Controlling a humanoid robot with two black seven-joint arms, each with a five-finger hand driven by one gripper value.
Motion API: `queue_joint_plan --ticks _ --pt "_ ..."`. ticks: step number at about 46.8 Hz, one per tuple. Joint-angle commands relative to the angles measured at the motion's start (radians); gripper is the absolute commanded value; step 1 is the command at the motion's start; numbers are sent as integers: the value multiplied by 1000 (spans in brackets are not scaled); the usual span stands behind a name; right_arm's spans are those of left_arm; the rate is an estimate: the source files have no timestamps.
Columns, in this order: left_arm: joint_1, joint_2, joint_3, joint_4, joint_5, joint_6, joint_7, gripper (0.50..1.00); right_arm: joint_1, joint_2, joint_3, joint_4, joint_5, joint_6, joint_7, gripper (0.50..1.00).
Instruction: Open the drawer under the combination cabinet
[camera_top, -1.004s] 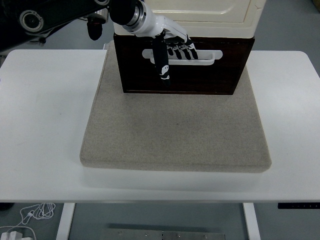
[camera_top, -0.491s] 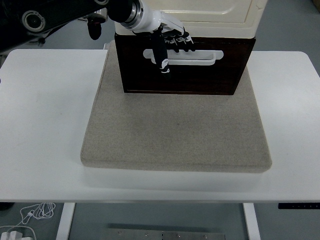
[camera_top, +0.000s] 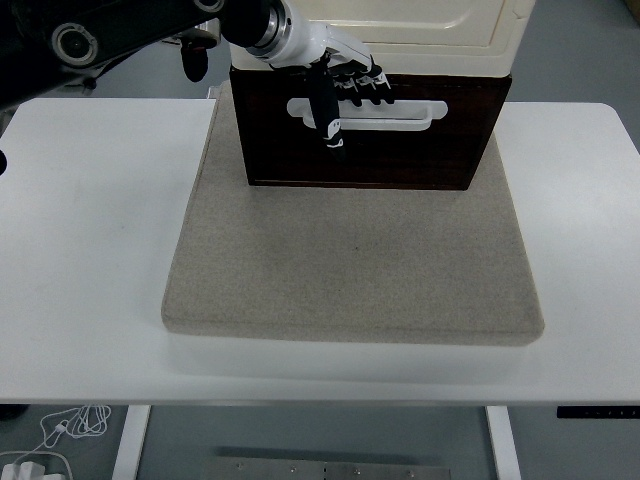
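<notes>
Here your left hand (camera_top: 345, 85) has its fingers open at the white handle (camera_top: 366, 113) of the dark wooden drawer (camera_top: 370, 130). The drawer sits under the cream cabinet (camera_top: 410, 35), on the grey mat (camera_top: 350, 260).

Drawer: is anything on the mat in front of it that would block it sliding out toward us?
Nothing visible does. The grey mat in front of the dark drawer lies bare to its near edge. The left hand is at the white handle, fingers open.

Lab — bare white table (camera_top: 90, 250), grey floor (camera_top: 580, 50)
</notes>
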Motion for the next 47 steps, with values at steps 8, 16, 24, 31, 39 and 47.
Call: queue_joint_plan --ticks 8,16,24,31,39,47 --pt "2 -10 -1 7 1 0 0 975 0 0 0 0 0 0 0 928" --pt "12 -16 -1 7 -1 8 0 977 0 0 0 0 0 0 0 928" --pt "17 -21 -1 19 1 11 0 977 0 0 0 0 0 0 0 928" --pt "18 -29 -1 21 1 11 0 977 0 0 0 0 0 0 0 928" --pt "21 -35 -1 22 -1 14 0 977 0 0 0 0 0 0 0 928" --pt "32 -43 1 22 -1 14 0 977 0 0 0 0 0 0 0 928"
